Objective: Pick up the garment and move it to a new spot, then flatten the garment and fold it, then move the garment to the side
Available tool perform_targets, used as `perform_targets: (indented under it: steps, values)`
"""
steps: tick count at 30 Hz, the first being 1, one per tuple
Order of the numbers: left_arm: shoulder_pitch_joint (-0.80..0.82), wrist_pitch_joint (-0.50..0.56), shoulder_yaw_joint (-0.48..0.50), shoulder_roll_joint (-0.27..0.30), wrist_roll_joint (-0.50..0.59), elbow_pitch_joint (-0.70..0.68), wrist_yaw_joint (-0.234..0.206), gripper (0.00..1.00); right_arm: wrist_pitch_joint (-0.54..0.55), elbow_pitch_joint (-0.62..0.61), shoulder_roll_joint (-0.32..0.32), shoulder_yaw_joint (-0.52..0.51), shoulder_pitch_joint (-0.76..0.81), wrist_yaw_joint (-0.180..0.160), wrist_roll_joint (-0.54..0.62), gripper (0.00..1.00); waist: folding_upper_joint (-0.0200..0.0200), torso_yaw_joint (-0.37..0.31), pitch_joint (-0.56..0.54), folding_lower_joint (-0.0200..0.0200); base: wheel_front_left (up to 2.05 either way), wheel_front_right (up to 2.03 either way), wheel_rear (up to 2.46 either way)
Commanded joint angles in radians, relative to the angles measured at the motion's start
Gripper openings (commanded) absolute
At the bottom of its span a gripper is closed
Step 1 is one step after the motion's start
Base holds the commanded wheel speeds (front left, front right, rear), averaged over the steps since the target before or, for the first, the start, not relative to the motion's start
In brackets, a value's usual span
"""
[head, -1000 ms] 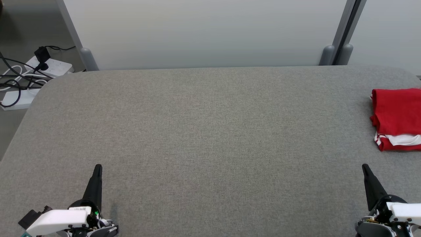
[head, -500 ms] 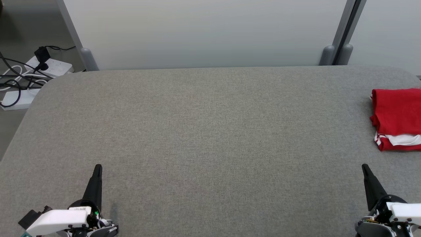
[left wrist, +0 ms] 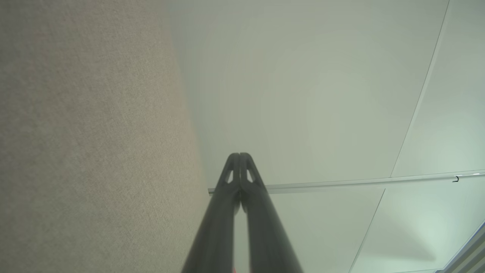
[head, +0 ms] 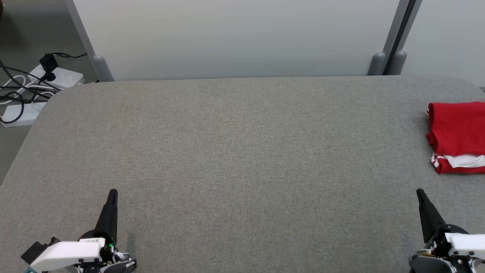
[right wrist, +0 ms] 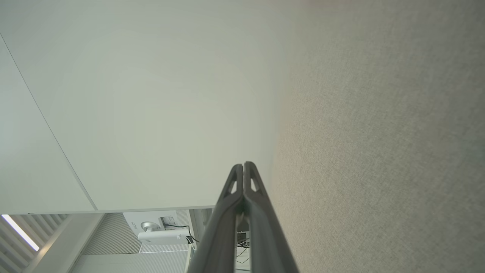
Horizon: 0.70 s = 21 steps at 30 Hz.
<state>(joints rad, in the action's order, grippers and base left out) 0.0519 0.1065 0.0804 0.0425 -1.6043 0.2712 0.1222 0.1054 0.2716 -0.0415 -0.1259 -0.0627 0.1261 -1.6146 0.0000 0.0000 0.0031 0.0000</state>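
the garment, red cloth with white stripe trim and a white layer showing at its near edge, lies folded in a compact stack at the far right of the grey tabletop, partly cut off by the head view's border. it looks light, soft and limp, so it would likely sag and come undone if lifted by 1 layer. a pinch through all layers along its folded left edge, or at 2 corners with both arms, seems the safer hold. the left claw sits at the lower left, its 2 fingers pressed together on nothing. the right claw, near the garment but apart from it, is likewise pressed together and empty. a small white label by the left claw carries print too small to read, and no brand shows on the garment.
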Motion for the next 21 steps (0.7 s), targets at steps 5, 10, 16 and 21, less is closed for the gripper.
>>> perform_targets:
  steps: [5,10,16,21]
  values:
    - [0.056,0.007,0.033,0.008,-0.004,-0.026,0.008,0.0,0.006,-0.027,-0.011,0.015,-0.045,0.005,0.004,0.0,0.0,0.0,0.0,0.0,0.0,0.0,0.0]
    - [0.056,0.007,0.033,0.008,-0.004,-0.026,0.008,0.0,0.006,-0.027,-0.011,0.014,-0.045,0.005,0.004,0.0,0.0,0.0,0.0,0.0,0.0,0.0,0.0]
    - [0.056,0.007,0.033,0.008,-0.004,-0.026,0.008,0.0,0.006,-0.027,-0.011,0.014,-0.045,0.005,0.004,0.0,0.0,0.0,0.0,0.0,0.0,0.0,0.0]
    - [0.056,0.007,0.033,0.008,-0.004,-0.026,0.008,0.0,0.006,-0.027,-0.011,0.014,-0.045,0.005,0.005,0.0,0.0,0.0,0.0,0.0,0.0,0.0,0.0]
